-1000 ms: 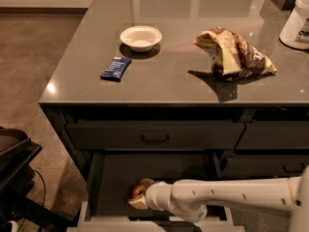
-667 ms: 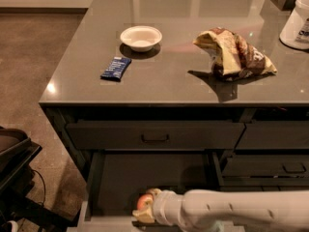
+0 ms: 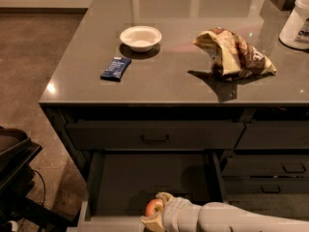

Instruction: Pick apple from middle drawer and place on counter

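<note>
Half-hidden apple (image 3: 152, 206) in gripper (image 3: 155, 210), middle drawer (image 3: 130, 180) front

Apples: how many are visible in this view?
1. The apple is held in the gripper, at the front of the middle drawer. The arm hides some drawer floor, so others may be hidden.

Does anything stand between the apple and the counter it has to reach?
Nothing visible does. The gripper holds the apple at the front of the open middle drawer, pulled out past the front edge of the counter.
</note>
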Motion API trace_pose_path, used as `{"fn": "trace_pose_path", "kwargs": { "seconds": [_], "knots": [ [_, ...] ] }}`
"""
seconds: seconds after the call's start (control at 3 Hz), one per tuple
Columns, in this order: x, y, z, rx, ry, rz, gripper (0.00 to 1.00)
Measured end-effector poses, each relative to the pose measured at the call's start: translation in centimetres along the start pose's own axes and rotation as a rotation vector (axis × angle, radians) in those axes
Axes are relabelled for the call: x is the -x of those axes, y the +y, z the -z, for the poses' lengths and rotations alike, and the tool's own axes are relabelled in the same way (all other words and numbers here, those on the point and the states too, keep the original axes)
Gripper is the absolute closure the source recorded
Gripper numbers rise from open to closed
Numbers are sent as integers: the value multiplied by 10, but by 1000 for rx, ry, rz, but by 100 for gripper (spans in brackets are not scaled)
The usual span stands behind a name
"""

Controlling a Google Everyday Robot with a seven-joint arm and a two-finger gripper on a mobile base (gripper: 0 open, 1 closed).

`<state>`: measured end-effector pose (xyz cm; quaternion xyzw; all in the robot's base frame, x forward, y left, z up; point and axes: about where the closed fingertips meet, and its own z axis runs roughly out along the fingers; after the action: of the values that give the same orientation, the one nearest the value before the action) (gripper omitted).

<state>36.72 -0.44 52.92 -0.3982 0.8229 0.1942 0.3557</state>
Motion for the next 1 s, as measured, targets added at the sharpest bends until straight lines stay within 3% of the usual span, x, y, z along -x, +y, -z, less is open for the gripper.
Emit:
{"fn": "trace_pose_path", "kwargs": {
  "seconds": [0.33,0.67,1.0],
  "knots": [
    [0,0,0,0,0,0,100],
    [18,-3,17,14,14,48,100],
    [42,12,41,92,78,61,100]
  ]
}}
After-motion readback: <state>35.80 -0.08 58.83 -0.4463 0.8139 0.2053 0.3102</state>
